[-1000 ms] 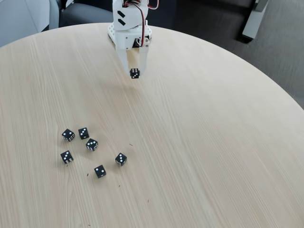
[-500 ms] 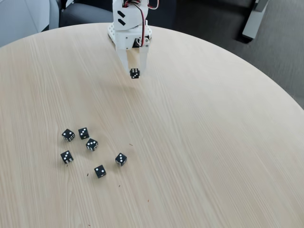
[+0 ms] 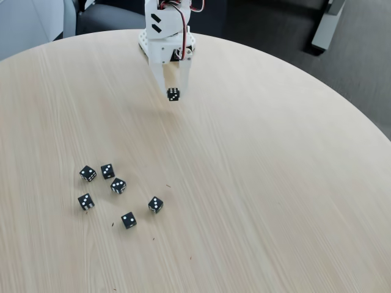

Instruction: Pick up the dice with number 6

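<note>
- Compare this with the two earlier pictures and you find nothing has shifted: the arm, the held die and the six loose dice all sit where they were half a second and a full second ago.
- Your arm [image 3: 166,30] enters the fixed view from the top edge, its white body standing at the far rim of the round wooden table [image 3: 275,183], with the claw pointing down and toward the camera.
- The gripper [image 3: 173,91] is pinched on the dice with number 6 [image 3: 173,94]: the two white fingers [image 3: 159,76] narrow toward their tips, and the black cube sits between them.
- That die hangs clear of the tabletop (a faint shadow lies on the wood just below and to the left of it), and the face turned to the camera shows white pips, too small for you to count with certainty.
- Well apart from it, at the lower left of the view, the other dice [image 3: 118,185] lie scattered in a loose group of six, none touching another, white pips up.
- A few small dark specks [image 3: 168,185] dot the wood near that group.
</note>
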